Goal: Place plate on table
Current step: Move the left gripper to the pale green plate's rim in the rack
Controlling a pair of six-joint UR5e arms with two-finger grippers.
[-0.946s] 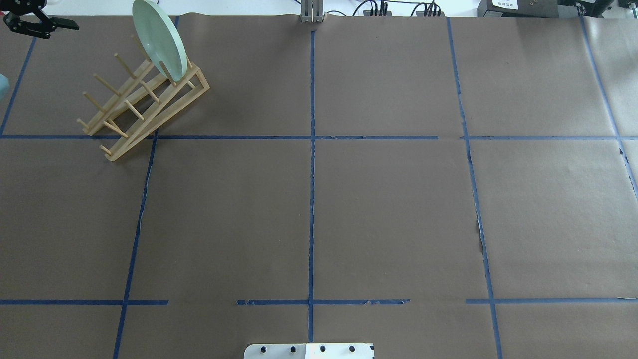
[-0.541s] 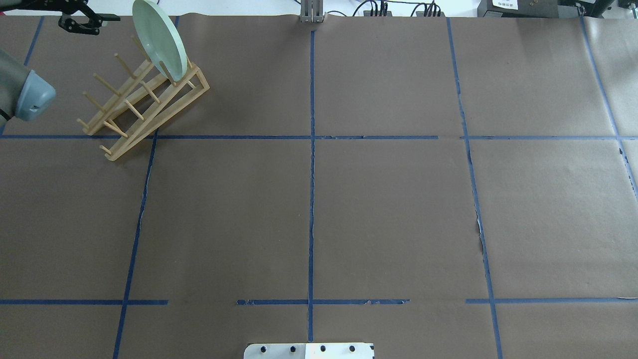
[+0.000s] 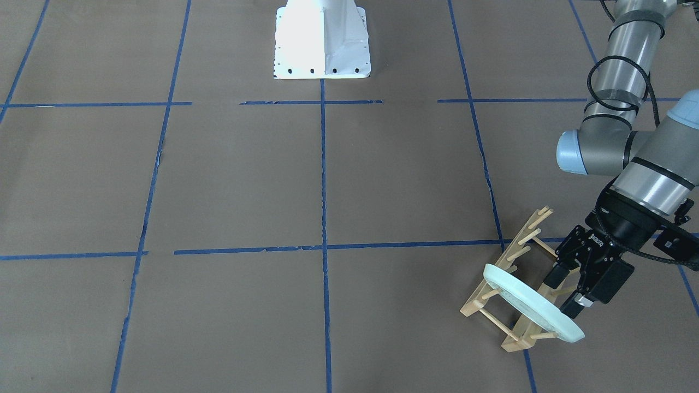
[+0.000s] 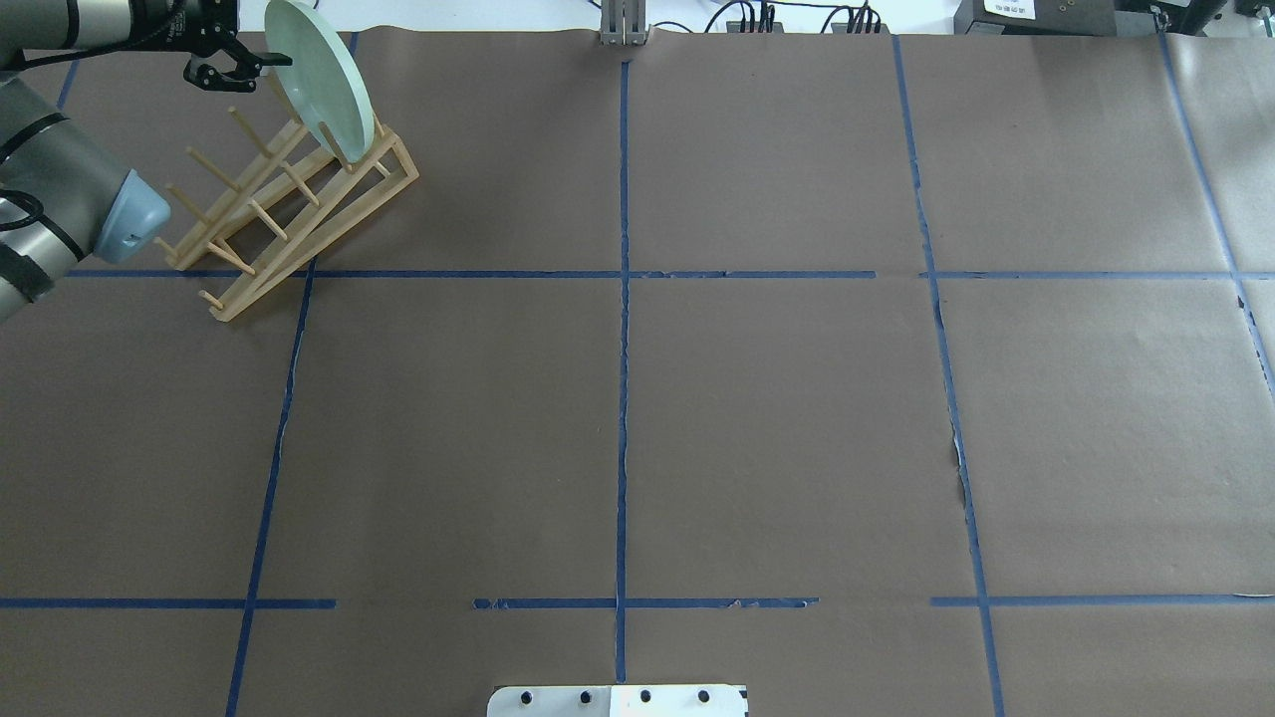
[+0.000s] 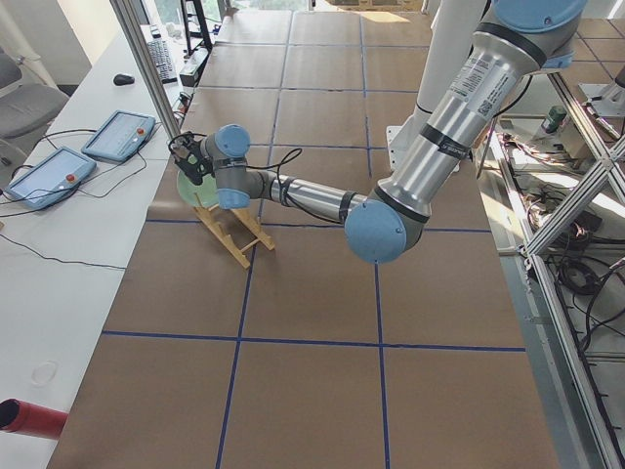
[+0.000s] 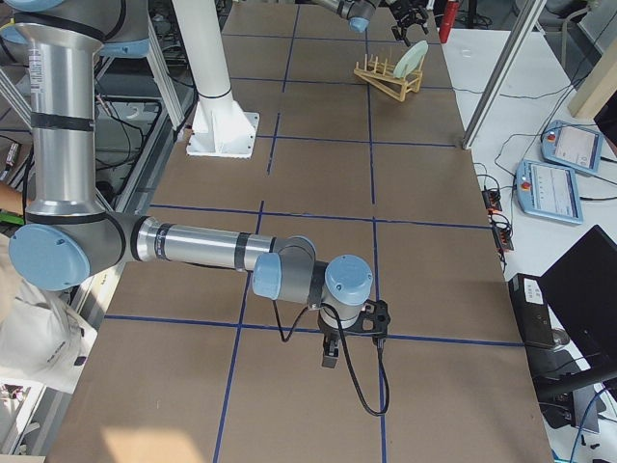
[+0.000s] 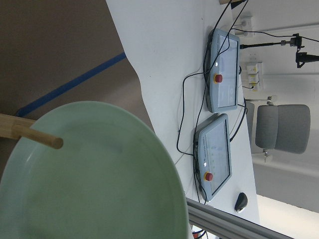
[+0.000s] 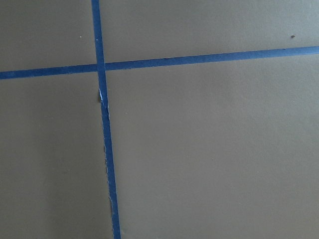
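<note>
Left gripper: jaws spread, empty, just beside back face of mint-green plate; contact with rim unclear. Right gripper: low over right end of table, open or closed cannot tell. Wooden peg rack: far left on table. Plate: on edge, tilted, in rack's far end slot.

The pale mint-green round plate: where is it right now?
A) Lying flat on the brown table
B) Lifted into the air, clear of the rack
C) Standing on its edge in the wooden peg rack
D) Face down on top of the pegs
C: the pale mint-green round plate stands tilted on its edge at one end of the wooden peg rack, with its lower rim down between the rack's rails.
</note>
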